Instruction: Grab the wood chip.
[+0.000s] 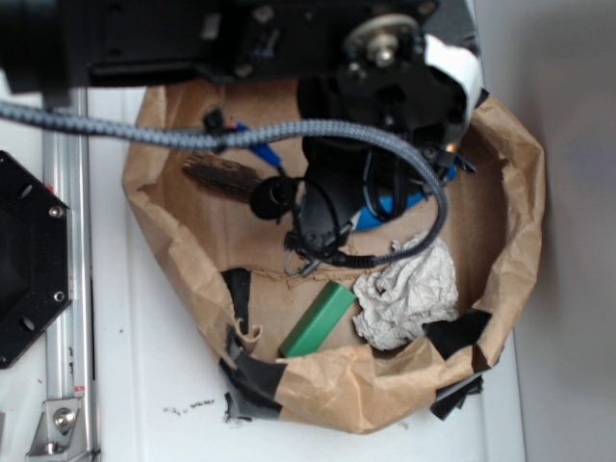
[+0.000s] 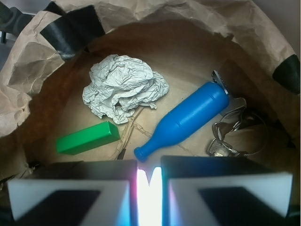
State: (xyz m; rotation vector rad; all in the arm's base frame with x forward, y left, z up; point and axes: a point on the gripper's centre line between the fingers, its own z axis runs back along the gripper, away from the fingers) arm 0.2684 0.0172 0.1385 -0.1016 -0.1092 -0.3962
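Dark brown and rough-grained, the flat splintered wood chip [image 1: 221,176] lies on the floor of the crumpled brown paper basin [image 1: 525,192], close to its wall on the upper-left side of the exterior view, with a short blue-and-black piece [image 1: 252,142] just above it. We see it free there, touched by nothing, and the wrist view does not show it at all. Beside it, toward the middle of the basin, hangs our black gripper [image 2: 149,183] with its cables, covering much of the floor from above. In the wrist view our white jaws stand almost together, only a narrow bright slit between them, with nothing held. Just ahead of them lies the blue plastic bottle-shaped thing [image 2: 188,118], its neck pointing at the jaws and its base toward the far wall. A bunch of metal keys on a ring [image 2: 229,136] rests against the bottle's thick end. On the other side lies the green rectangular block [image 2: 87,138], and beyond it the crumpled ball of white paper [image 2: 123,87], near the bottle but apart from it. Strips of black tape [image 1: 252,371] patch the basin's rim, and the basin sits on the white worktop [image 1: 144,404], next to a metal rail [image 1: 67,279].
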